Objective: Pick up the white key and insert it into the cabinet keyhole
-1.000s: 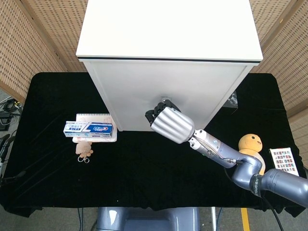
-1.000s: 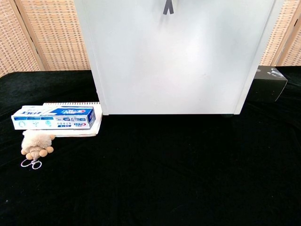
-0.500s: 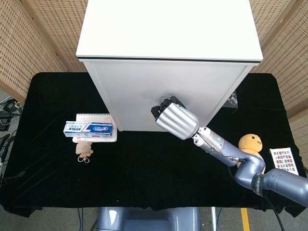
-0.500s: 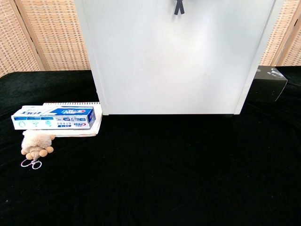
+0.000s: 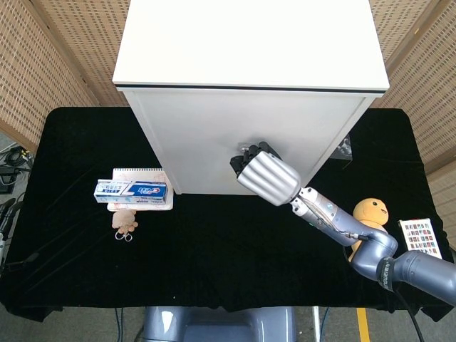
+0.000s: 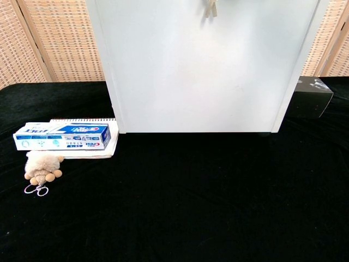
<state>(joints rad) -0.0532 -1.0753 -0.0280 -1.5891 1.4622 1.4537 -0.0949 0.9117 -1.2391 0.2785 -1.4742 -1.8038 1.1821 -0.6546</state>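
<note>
**Q:** One hand shows in the head view; how does it lie?

**A:** The right hand [image 5: 265,175] is raised against the front of the white cabinet [image 5: 214,135], silver back toward the camera, dark fingers [image 5: 251,152] curled at the door. Whether they pinch the white key cannot be told; key and keyhole are hidden behind the hand. Its arm [image 5: 370,249] reaches in from lower right.

**Q:** And the chest view?

**A:** Only a blurred pale shape [image 6: 211,7] against the cabinet door at the picture's top edge, too faint to identify. A toothpaste box [image 6: 61,136] lies on a notebook [image 6: 106,150], a plush toy [image 6: 42,166] in front of them.
</note>
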